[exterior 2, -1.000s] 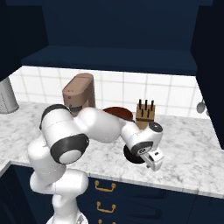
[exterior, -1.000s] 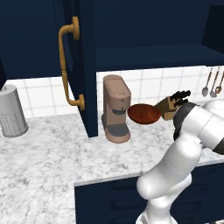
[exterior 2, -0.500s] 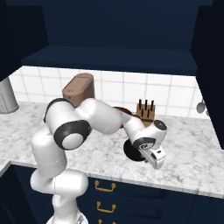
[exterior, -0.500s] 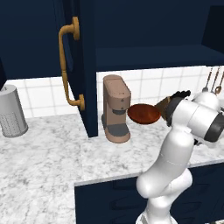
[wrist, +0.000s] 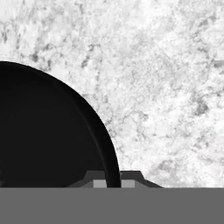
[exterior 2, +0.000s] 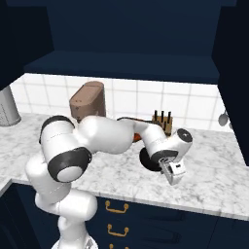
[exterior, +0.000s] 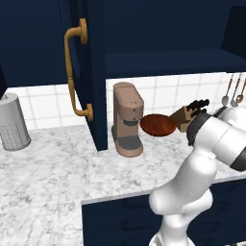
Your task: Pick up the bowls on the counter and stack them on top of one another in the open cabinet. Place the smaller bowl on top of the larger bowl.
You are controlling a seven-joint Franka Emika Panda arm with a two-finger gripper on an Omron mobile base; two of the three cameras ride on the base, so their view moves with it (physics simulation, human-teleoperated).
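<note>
Pick step: gripper (wrist: 113, 183) sits low over the counter (wrist: 166, 87), narrow jaws straddling the rim of a black bowl (wrist: 43, 131), rim pinched and bowl rising; next needs to carry on the lift toward the cabinet (exterior: 96, 72).

A glossy white Franka Panda arm (exterior 2: 104, 138) of rounded, bulbous segments, with dark grey caps at its joints. Its wrist ends in a small white boxy hand (exterior 2: 173, 171) with a dark face and dark fingertips (wrist: 99, 182).
</note>
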